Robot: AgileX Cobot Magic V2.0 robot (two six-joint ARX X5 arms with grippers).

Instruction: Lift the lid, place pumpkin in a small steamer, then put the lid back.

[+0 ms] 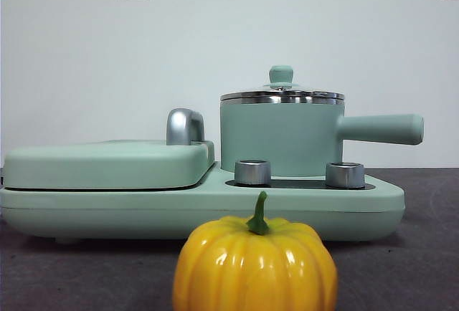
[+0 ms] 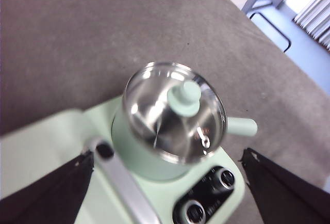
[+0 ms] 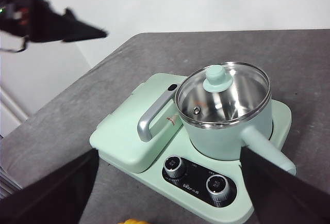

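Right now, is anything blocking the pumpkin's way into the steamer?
Yes: the lid sits closed on the steamer, covering its opening. The pumpkin stands on the table in front of the appliance. Both grippers are open and hold nothing; the left gripper hangs in the air to the left of the lid.

front view sits low at table height, looking level across, very near the pumpkin (image 1: 255, 264) with the small steamer (image 1: 280, 137) behind; left wrist view looks steeply down, close to the lid (image 2: 175, 111); right wrist view looks down obliquely from farther off; all three share the steamer and lid
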